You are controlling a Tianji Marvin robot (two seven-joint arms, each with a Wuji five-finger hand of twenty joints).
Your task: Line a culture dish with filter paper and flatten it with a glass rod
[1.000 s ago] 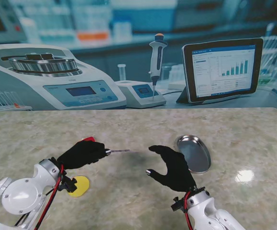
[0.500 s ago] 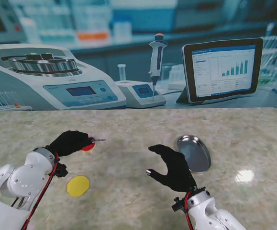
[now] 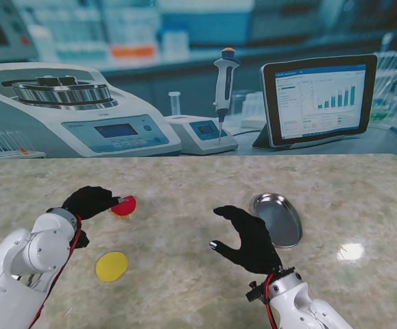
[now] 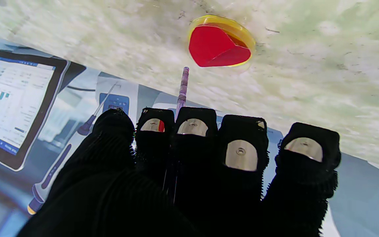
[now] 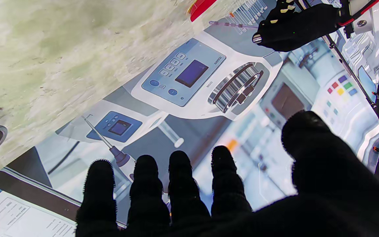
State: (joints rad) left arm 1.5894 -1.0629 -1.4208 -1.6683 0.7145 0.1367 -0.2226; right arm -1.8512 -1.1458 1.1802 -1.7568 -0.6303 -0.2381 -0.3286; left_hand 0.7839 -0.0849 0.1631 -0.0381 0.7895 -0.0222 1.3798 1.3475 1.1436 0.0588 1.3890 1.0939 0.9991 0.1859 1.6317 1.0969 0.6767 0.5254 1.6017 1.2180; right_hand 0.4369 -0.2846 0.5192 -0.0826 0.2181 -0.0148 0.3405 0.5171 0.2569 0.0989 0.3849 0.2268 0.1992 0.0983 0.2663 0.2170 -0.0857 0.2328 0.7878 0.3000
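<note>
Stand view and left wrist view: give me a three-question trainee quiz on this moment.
1. True or false: the red filter paper lies flat in the culture dish.
2. Which hand holds the glass rod? A left hand; B right hand
3. Fill in: the yellow disc lies ___ to me than the culture dish.

Key: 1 false, it is folded; 2 A; 3 nearer.

Table (image 3: 205, 185) glossy marble-look; tray (image 3: 278, 218) polished metal; hands' (image 4: 189, 171) gloves matt black knit; rod (image 4: 182, 89) seemingly glass.
</note>
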